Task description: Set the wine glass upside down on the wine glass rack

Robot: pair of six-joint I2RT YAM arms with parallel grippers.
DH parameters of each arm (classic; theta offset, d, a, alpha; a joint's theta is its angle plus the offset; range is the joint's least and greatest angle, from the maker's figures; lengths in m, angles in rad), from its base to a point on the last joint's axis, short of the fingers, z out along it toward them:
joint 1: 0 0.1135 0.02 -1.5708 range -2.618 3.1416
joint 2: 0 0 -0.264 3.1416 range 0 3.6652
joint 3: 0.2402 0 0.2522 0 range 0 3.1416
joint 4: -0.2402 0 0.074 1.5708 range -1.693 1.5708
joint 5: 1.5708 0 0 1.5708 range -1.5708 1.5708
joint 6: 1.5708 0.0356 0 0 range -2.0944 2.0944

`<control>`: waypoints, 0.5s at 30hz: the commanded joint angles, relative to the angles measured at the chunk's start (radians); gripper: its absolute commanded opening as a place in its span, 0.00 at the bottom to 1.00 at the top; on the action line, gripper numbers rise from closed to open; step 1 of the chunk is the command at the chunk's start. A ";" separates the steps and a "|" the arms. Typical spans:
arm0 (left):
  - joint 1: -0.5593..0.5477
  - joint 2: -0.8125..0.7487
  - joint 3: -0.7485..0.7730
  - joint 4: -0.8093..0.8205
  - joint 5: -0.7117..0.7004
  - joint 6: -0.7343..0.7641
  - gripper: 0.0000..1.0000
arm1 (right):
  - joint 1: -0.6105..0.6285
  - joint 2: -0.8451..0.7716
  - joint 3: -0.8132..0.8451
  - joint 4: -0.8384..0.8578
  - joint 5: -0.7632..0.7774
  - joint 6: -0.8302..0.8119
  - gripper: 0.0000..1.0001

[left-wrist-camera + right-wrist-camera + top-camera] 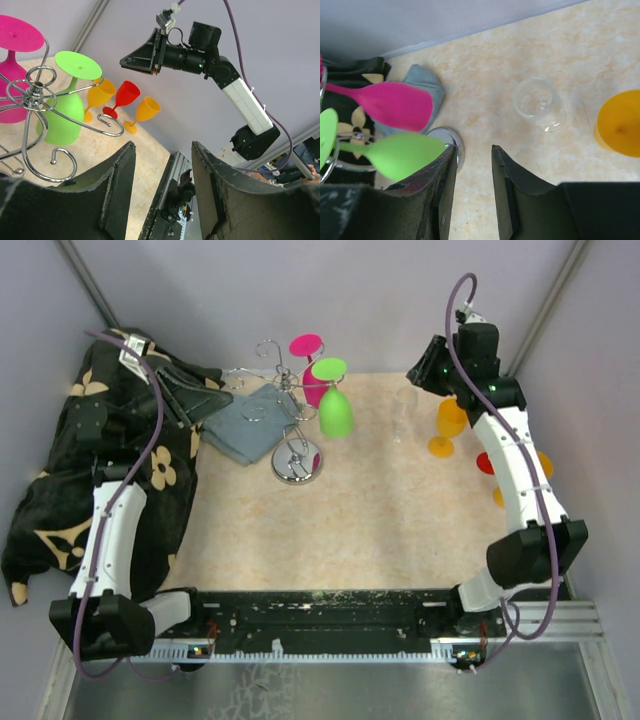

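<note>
The right pincer (pixel 472 152) hangs released and empty over the surface (pixel 350 520); the clear wine glass (pixel 540 102) stands upright just off to one side, well apart from the wine glass rack (pixel 297 462); the left pincer (pixel 162 147) is also parted, holding nothing, near the rack. An off-centre descent could tip the glass towards the orange glass (pixel 448 420) nearby; at the rack, the hanging green glass (pixel 335 410) and pink glass (pixel 313 390) crowd the loops, so a careless swing might knock them or rock the stand.
</note>
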 commanded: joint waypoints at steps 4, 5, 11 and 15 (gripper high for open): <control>0.001 -0.019 0.042 -0.066 0.003 0.083 0.55 | -0.004 0.195 0.254 -0.169 0.123 -0.129 0.35; 0.002 -0.017 0.047 -0.074 0.003 0.088 0.55 | -0.004 0.220 0.271 -0.177 0.131 -0.133 0.35; 0.001 -0.014 0.054 -0.097 -0.005 0.110 0.55 | -0.004 0.310 0.326 -0.216 0.160 -0.163 0.35; 0.001 -0.010 0.054 -0.101 -0.004 0.117 0.55 | -0.005 0.352 0.340 -0.222 0.186 -0.170 0.35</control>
